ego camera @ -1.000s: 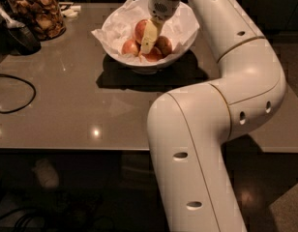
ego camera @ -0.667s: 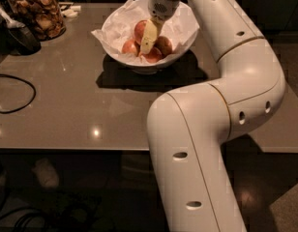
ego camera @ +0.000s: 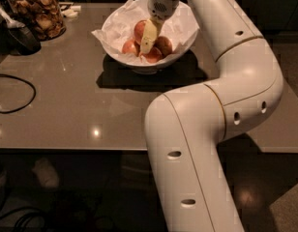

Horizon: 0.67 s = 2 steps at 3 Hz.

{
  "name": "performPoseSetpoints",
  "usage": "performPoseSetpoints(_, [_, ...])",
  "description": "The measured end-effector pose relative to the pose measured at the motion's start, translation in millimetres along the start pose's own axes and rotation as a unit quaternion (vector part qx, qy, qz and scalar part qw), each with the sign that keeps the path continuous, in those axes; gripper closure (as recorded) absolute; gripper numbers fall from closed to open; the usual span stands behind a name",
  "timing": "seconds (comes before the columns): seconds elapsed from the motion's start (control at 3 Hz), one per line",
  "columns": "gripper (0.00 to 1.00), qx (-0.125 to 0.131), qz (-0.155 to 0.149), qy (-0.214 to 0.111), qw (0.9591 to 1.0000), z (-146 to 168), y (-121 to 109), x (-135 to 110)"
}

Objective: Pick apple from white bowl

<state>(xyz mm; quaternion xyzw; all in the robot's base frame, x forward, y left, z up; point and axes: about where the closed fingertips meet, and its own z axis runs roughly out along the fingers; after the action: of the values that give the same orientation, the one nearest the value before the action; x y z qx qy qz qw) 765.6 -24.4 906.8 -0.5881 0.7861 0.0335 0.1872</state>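
Big white arm (ego camera: 226, 105) arcs up from the foreground and over to the white bowl (ego camera: 161, 65), which sits toward the far side of the grey counter (ego camera: 81, 100). Well left of the bowl stands a glass jar (ego camera: 37, 13) full of brown snacks, and nearer than that, a dark cable (ego camera: 33, 88) loops on the surface. Inside the bowl, crumpled white paper (ego camera: 115, 28) cradles the apple (ego camera: 140, 29) at the back left, with smaller apples (ego camera: 163, 45) clustered beside it. The tool (ego camera: 149, 37) is down in the bowl, right against the apple; whether it's gripping, I cannot tell.
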Motion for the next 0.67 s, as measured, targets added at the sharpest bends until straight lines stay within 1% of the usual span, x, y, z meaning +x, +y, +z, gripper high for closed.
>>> performPoseSetpoints(0.33, [1.0, 0.013, -0.003, -0.011, 0.9999, -10.8, 6.1, -35.9])
performPoseSetpoints(0.67, [1.0, 0.001, 0.005, -0.013, 0.9999, 0.1, 18.1, -63.2])
